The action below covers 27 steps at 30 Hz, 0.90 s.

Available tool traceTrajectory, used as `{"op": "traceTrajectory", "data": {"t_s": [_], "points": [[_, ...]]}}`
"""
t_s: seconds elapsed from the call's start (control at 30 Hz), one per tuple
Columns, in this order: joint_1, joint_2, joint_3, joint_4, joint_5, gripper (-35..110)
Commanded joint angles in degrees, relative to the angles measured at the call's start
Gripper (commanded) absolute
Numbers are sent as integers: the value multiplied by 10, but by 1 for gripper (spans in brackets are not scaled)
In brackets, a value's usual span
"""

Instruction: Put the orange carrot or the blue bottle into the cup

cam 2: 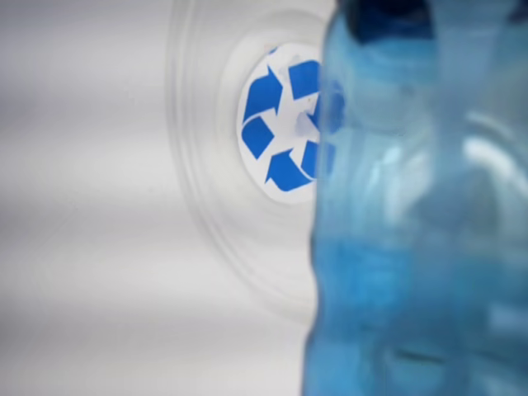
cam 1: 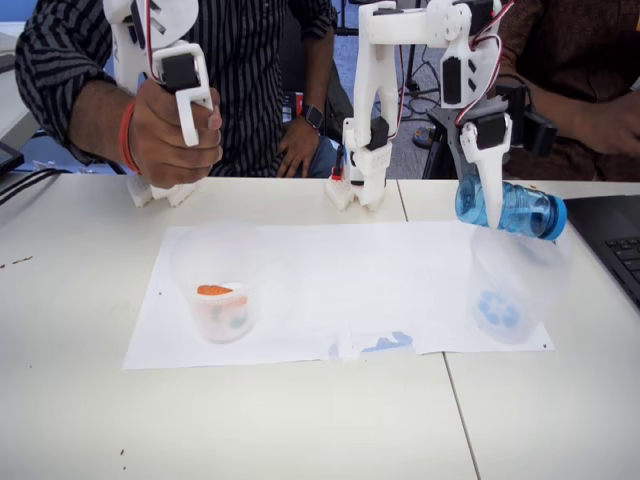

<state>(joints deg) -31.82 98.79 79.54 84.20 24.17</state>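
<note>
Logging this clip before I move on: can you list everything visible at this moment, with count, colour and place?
blue bottle: one, translucent blue, lying sideways in the gripper above the right cup.
cup: one, clear, blue recycling symbol, right side of the paper.
second cup: one, clear, orange mark, left side of the paper.
paper sheet: white, taped on the table.
table: white.
laptop: dark, right edge.
people: two seated behind the table, one in a striped shirt.
gripper: one, white, shut on the bottle.
</note>
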Motion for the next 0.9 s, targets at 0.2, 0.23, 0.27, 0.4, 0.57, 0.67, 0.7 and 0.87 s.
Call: {"op": "traceTrajectory", "data": {"t_s": [0.2, 0.23, 0.27, 0.4, 0.57, 0.67, 0.7, 0.87], "points": [[-39, 1, -13, -11, 1, 26], [-36, 4, -14, -11, 1, 26], [-34, 4, -15, -11, 1, 26], [-33, 3, -13, -11, 1, 26], [-24, -3, -13, -9, 1, 26], [-16, -3, -13, -5, 1, 26], [-14, -3, -13, -5, 1, 26], [-14, -3, -13, -4, 1, 26]]}}
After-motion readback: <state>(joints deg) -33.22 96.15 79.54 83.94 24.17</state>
